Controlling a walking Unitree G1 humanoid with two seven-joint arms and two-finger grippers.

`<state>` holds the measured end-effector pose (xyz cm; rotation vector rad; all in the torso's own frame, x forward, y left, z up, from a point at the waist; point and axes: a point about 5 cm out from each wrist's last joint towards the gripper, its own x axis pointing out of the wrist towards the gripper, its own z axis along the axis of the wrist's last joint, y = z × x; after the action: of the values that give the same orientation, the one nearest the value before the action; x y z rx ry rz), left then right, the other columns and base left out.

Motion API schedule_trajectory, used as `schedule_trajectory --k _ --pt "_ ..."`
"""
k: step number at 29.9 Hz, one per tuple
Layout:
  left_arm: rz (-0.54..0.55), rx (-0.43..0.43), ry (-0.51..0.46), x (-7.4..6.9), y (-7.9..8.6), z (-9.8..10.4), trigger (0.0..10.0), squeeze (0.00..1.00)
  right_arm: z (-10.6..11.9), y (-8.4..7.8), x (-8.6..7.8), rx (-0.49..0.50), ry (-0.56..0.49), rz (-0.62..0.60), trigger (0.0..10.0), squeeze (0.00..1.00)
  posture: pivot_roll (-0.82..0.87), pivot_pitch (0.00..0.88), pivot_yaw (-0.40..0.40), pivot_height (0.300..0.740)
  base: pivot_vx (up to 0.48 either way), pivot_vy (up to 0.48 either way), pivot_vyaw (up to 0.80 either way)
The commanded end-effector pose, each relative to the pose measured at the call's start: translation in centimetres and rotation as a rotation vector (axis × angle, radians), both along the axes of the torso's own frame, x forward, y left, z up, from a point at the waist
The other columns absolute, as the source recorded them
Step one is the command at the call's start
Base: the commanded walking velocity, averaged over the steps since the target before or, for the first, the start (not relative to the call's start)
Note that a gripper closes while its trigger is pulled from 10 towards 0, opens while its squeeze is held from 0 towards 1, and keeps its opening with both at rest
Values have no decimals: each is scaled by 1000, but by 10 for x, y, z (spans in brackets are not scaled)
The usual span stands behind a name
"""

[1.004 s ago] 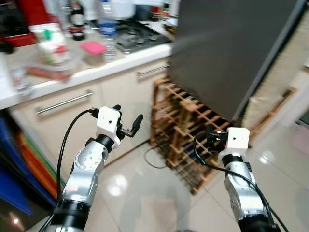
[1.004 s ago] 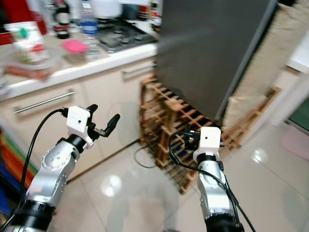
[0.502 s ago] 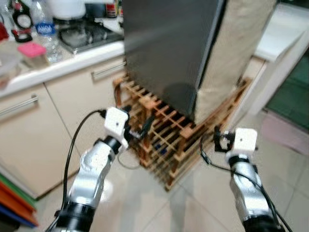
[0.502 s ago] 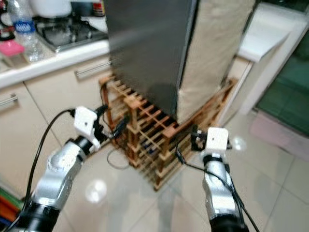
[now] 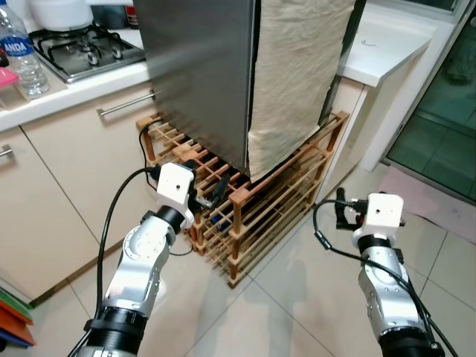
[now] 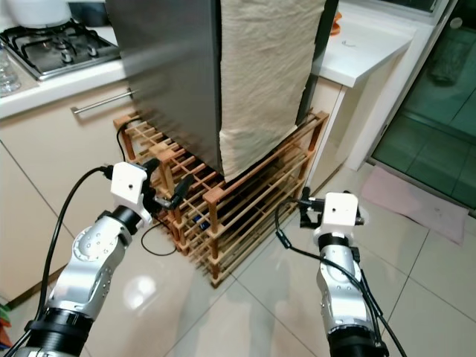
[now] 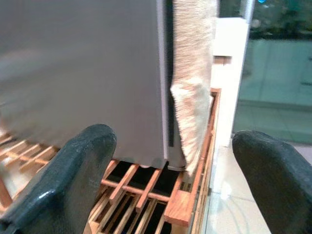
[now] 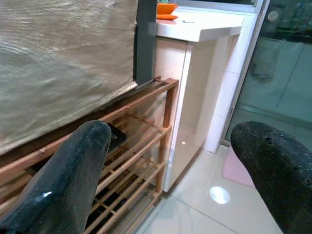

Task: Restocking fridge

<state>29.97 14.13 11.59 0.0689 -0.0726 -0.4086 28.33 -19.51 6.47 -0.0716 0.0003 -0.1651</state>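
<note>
both our hands are wide and empty, left hand (image 5: 207, 198) and right hand (image 5: 341, 216). ahead stands the fridge (image 5: 201, 67), heavy, stiff, smooth; we see no handle to grip.

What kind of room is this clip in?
Most likely a home kitchen: a gas hob set in a counter over cabinets, and a tall grey fridge standing on a wooden rack.

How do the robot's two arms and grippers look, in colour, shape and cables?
Both arms are silver metal with rounded joints and black bands. Each wrist carries a white box-shaped block. The left gripper and the right gripper have long black fingers. A black cable loops along each arm.
</note>
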Motion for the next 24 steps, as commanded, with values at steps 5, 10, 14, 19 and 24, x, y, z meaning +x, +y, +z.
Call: schedule_trajectory --k 5,10,14,19,24 --pt "17 -56 4 0 -2 4 10000 0 21 0 6 -9 -89 -17 10000 0 10 0 -14 740 442 0 0" --pt "-59 -48 2 -5 -20 3 10000 0 16 0 5 2 -65 -20 10000 0 9 0 -11 740 456 0 0" --pt "-91 -64 2 -6 -24 5 10000 0 14 4 4 2 -63 -12 10000 0 7 0 -10 740 469 0 0" --pt "-51 -84 13 -5 -19 5 10000 0 13 6 4 -1 -50 -5 10000 0 8 0 -8 740 415 124 0" --pt "-13 -72 27 -2 -16 5 10000 0 10 6 4 1 -39 3 10000 0 12 0 -13 740 0 0 0"
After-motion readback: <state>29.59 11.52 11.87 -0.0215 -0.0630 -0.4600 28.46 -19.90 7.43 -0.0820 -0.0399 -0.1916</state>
